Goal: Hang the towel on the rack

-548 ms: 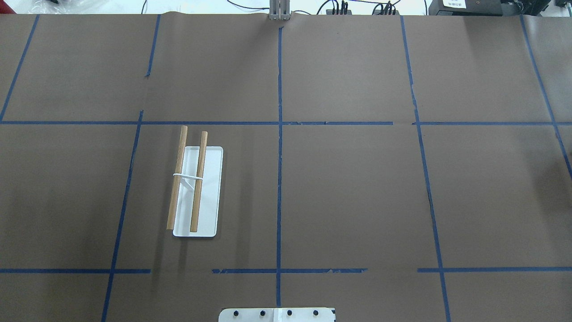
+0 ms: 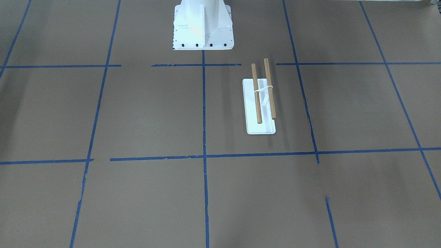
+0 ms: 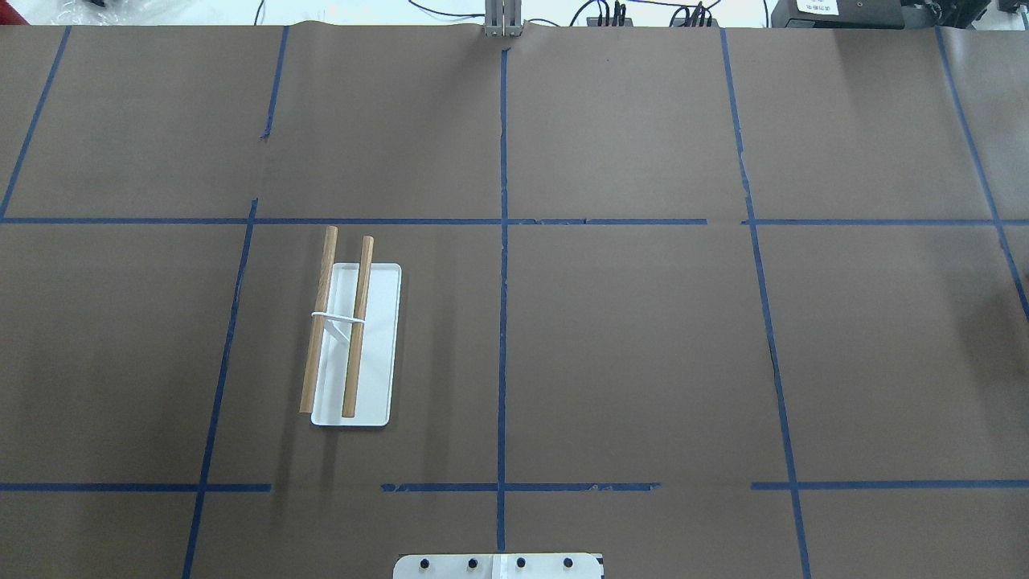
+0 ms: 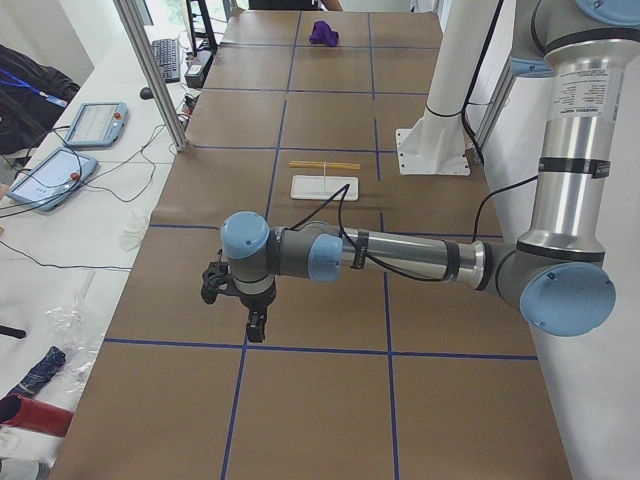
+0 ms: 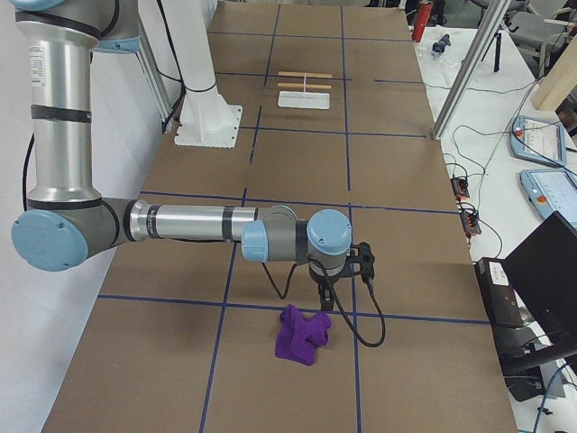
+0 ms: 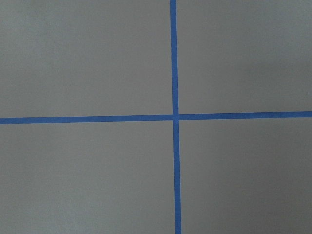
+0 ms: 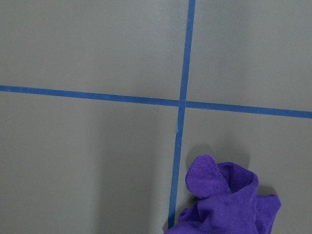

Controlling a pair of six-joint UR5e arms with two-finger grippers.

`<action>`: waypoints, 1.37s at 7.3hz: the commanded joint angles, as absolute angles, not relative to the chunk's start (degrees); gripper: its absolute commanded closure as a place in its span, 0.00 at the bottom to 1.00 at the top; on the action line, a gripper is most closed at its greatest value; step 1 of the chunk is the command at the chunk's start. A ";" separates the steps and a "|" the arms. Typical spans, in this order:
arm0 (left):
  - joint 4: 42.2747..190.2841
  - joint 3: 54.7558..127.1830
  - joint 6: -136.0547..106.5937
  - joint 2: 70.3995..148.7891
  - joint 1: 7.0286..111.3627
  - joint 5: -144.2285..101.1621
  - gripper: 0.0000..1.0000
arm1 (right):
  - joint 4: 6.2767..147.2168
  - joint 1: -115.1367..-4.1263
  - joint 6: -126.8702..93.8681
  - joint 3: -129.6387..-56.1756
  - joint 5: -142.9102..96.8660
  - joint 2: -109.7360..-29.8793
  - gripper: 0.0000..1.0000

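The purple towel (image 5: pixel 302 336) lies in a crumpled heap on the brown worktop (image 5: pixel 397 171). It is far out at the right end, just beside a crossing of blue tape lines (image 7: pixel 181 103). The rack (image 3: pixel 378 346) stands well apart from it, a little left of the middle. The right arm (image 5: pixel 198 221) reaches out low, and the right jaws hang close by the towel. The left arm (image 4: pixel 400 258) reaches to the left end, and the left jaws hang over another tape crossing. I cannot tell if either jaws are released or clenched.
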State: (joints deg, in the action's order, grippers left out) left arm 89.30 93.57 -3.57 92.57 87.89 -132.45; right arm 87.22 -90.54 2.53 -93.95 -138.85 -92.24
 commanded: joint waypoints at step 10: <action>89.30 96.50 -3.96 92.46 87.98 -134.82 0.00 | 58.62 -82.00 2.64 -72.16 -134.12 -95.01 0.00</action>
State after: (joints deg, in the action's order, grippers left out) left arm 89.30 96.22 -3.95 92.53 87.92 -134.81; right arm 59.04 -82.75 2.59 -72.31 -134.88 -94.39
